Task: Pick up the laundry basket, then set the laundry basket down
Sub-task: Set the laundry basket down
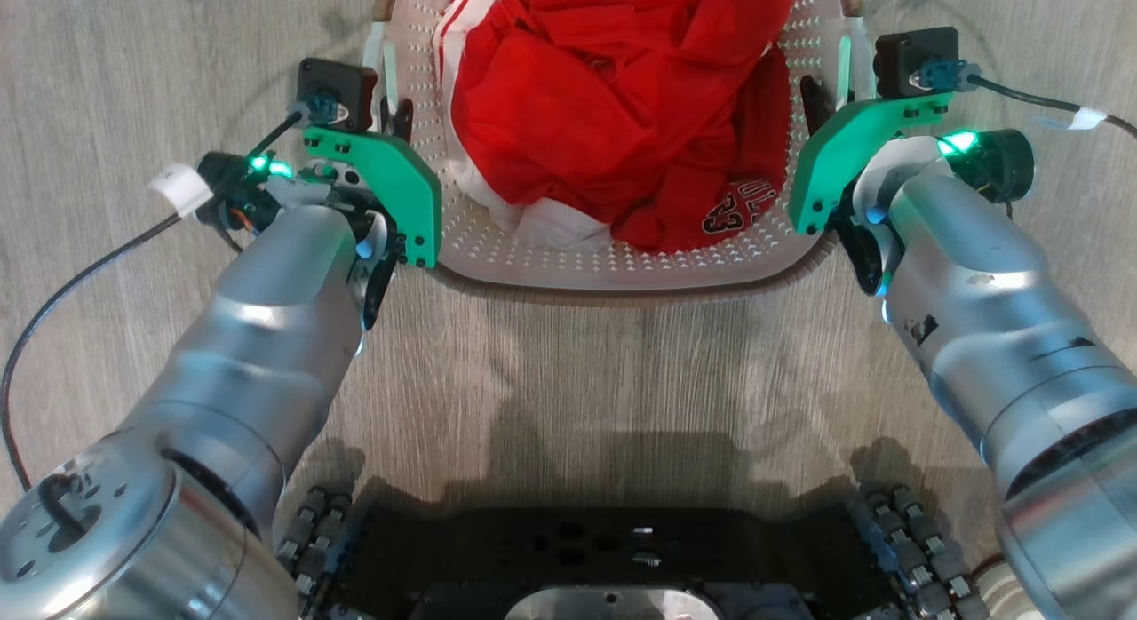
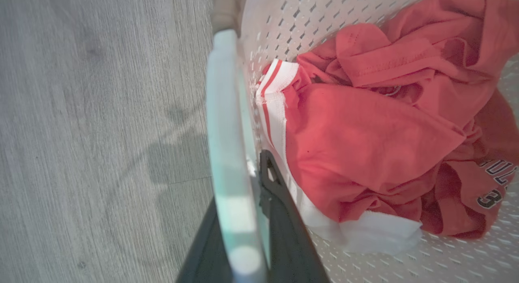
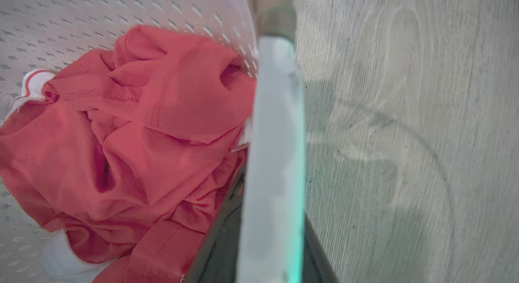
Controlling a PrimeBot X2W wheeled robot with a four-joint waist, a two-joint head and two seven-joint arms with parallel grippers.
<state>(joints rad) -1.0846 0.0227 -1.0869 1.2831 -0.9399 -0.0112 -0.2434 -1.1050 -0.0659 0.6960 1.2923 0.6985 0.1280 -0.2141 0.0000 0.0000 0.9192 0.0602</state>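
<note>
Basket (image 1: 622, 263) (red clothes (image 1: 604, 96) inside) is clamped at its handles (image 1: 377, 60) by left gripper (image 1: 393, 114) and right gripper (image 1: 828, 91), one on either side.

Laundry basket (image 1: 622, 265): perforated plastic, smooth, faintly glossy. Red garment (image 1: 604, 114): soft matt cloth. Floor (image 1: 568, 380): matt wood-grain. Left forearm (image 1: 266, 327): brushed metal.

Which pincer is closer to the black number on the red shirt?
Right. The right pincer clamps the white perforated plastic laundry basket by the handle on that black number print's side; the left pincer clamps the opposite handle, across the crumpled red shirt.
</note>
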